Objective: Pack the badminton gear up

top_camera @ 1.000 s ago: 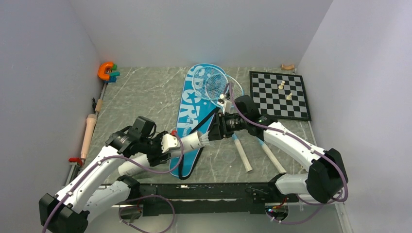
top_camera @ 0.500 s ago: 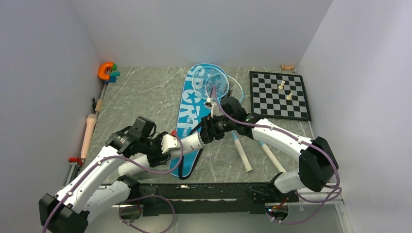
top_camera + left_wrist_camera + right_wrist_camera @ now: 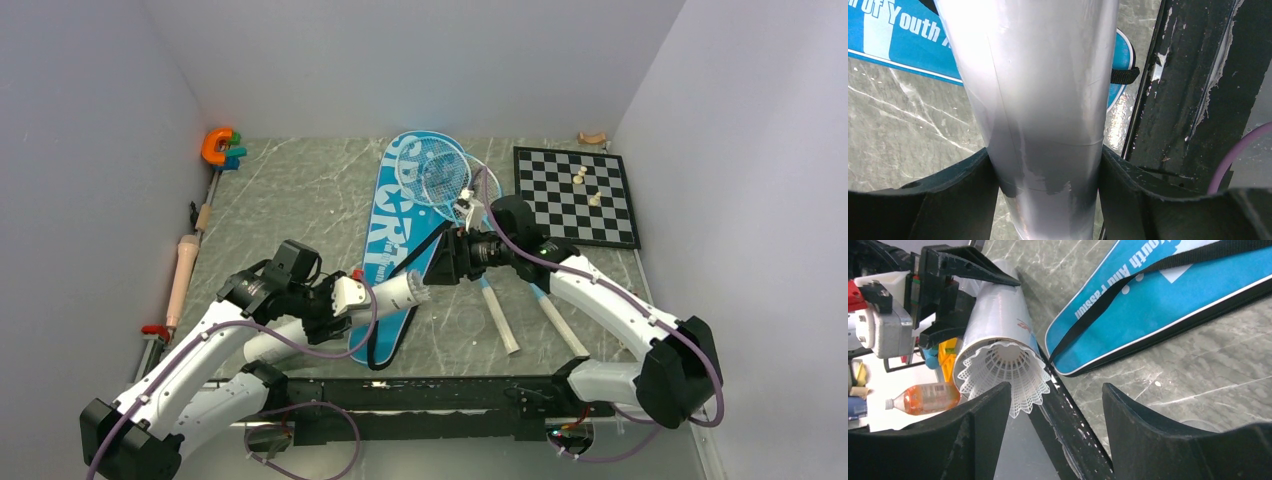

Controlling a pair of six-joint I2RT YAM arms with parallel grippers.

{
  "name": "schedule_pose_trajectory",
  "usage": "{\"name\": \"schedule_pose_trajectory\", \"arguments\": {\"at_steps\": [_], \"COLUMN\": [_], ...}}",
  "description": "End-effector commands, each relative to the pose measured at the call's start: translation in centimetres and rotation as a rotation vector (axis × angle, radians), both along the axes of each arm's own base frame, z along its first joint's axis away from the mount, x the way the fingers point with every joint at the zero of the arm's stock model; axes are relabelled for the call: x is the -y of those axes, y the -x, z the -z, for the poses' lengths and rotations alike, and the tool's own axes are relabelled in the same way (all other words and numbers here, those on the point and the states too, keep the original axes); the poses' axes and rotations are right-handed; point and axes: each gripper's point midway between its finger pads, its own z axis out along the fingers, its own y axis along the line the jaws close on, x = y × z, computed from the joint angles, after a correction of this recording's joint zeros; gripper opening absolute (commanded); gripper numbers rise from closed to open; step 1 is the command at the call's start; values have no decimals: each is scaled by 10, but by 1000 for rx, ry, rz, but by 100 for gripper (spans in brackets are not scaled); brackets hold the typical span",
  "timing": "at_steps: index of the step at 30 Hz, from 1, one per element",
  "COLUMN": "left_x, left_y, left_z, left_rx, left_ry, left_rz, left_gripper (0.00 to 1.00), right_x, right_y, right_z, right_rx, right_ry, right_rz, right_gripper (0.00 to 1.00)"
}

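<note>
Around the gear, a chessboard with two pale pieces lies at the far right, an orange toy sits in the far left corner, and a black rail runs along the near table edge. The right wrist view also catches an orange bottle lying beyond that rail. The right arm reaches over the racket shafts and hides part of them. The blue bag lies lengthwise mid-table with "SPORT" in white letters. The left wrist view shows "Youth" in smaller print on it. Its black strap trails across its narrow end. Two rackets rest with their heads overlapping on the bag's wide end, and their pale handles point toward the arms. The left gripper is clamped round the white tube, held tilted over the bag's narrow end. A white shuttlecock sits in the tube's mouth, its net skirt flaring out. The right gripper faces that mouth with its jaws spread, holding nothing.
</note>
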Motion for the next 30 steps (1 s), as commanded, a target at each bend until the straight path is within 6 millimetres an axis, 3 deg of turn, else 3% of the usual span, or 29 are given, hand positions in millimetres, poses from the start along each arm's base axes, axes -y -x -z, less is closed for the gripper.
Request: {"name": "schedule_pose_trajectory", "arguments": {"at_steps": [1,13,21,24,30], "left_x": [12,16,17,15,8], "left_y": [-7,-10,-10,-10,-5], "left_z": [-22,-34,-29,-22,-6], "left_rx": [58,62,54,51,41], "left_ry": [71,92,94,81,45], "left_rz": [29,34,34,28,27], "left_gripper": [67,68,68,67,67], "right_x": [-5,-39,-65,-52,17], "right_y": [6,13,7,-4,-23], "right_z": [3,21,-15,-28,-25], "right_rx": [-21,-35,7,41,64], "right_ry": [-31,21,-70,-56,32], "right_rz": [-24,-71,-99,-35,190], "right_gripper": [70,68,76,80,84]}}
